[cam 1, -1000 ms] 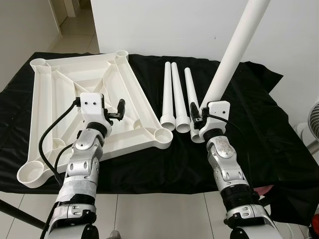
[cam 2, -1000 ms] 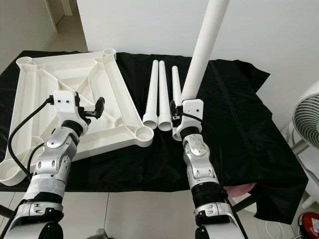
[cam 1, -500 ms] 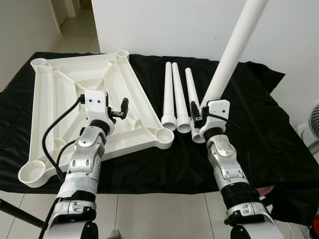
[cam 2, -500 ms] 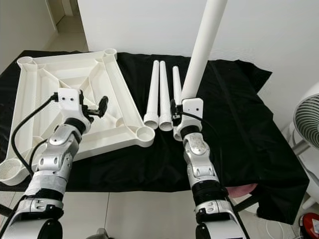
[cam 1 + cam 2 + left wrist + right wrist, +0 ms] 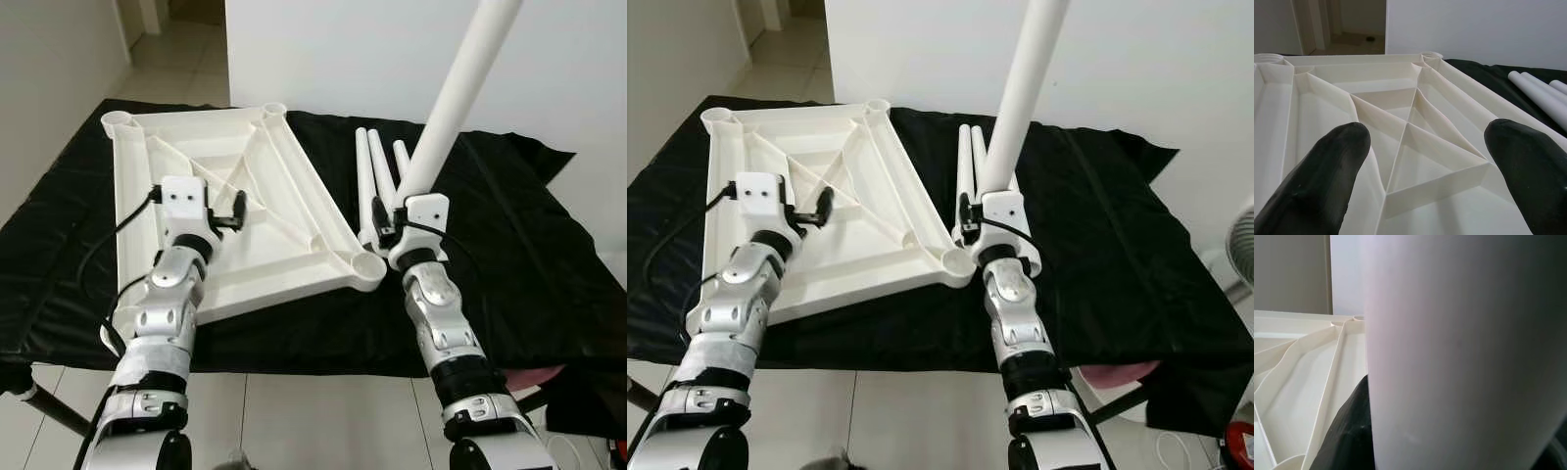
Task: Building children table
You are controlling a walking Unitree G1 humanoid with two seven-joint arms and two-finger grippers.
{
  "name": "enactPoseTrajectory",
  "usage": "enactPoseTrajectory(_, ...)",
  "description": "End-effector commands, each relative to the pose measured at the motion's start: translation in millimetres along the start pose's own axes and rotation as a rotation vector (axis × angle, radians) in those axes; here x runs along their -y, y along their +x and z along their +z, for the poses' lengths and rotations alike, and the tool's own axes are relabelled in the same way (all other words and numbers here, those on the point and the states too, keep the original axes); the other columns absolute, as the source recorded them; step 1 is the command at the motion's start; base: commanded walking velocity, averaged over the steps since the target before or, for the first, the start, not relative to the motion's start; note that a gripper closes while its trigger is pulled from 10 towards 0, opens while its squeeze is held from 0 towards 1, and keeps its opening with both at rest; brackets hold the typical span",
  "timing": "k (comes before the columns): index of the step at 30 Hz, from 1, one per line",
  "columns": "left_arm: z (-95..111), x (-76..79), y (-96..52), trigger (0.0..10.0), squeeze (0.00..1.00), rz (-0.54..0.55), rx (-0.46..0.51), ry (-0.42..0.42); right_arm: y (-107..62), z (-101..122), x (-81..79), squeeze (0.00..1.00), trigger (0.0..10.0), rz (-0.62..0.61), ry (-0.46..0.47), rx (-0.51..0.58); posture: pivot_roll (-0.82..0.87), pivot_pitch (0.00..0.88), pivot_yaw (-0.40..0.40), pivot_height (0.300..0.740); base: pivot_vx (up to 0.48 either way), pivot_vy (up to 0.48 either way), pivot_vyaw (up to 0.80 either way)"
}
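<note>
Right now my right pincer (image 5: 384, 217) grips a long white table leg (image 5: 453, 98), closed around its lower end, so the tube rises steeply up and away toward the white wall (image 5: 333, 49). Its bottom end sits just beside the near right corner socket (image 5: 367, 265) of the upturned white tabletop (image 5: 235, 211), which lies underside up on the black cloth (image 5: 509, 245) covering the desk. In my right wrist view the leg (image 5: 1459, 352) is very close, with a black finger (image 5: 1349, 431) pressed against its side and the tabletop's ribs behind.

My left pincer (image 5: 235, 211) hovers over the tabletop's ribbed underside, its jaws spread apart and holding nothing. In the left wrist view my two black fingers (image 5: 1322, 171) stand wide apart above the triangular ribs (image 5: 1420, 147).

Three more white legs (image 5: 370, 181) lie side by side on the cloth, just beyond the tabletop's right edge and behind the leg I hold. A round socket (image 5: 120, 120) shows at the tabletop's far left corner. Tiled floor (image 5: 294, 411) lies below the near edge of the desk.
</note>
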State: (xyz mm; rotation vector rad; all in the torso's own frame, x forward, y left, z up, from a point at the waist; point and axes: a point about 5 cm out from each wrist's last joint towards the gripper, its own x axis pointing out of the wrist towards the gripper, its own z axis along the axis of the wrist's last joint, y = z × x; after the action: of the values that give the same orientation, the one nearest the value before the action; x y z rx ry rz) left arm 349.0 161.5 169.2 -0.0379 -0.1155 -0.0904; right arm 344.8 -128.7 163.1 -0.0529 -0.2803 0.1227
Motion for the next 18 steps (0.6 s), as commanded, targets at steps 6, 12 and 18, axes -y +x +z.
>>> enactPoseTrajectory(6, 0.3, 8.4, 1.5, 10.0, 0.0, -0.025, 0.009, 0.015, -0.3, -1.3, 6.2, 0.0, 10.0, -0.016, -0.009, 0.0, 0.02, 0.0, -0.048, 0.74, 0.0, 0.0, 0.0)
enactPoseTrajectory(12, 3.5, 11.5, 1.1, 10.0, 0.0, -0.038, 0.034, 0.072, 0.1, -1.6, 5.5, 0.0, 10.0, -0.015, -0.009, 0.0, 0.03, 0.0, -0.049, 0.74, 0.0, 0.0, 0.0)
enactPoseTrajectory(18, 5.8, 15.4, 1.4, 10.0, 0.0, -0.072, 0.05, 0.115, 0.2, -2.6, 5.1, 0.0, 10.0, -0.015, -0.008, -0.002, 0.03, 0.0, -0.053, 0.74, 0.0, 0.0, 0.0)
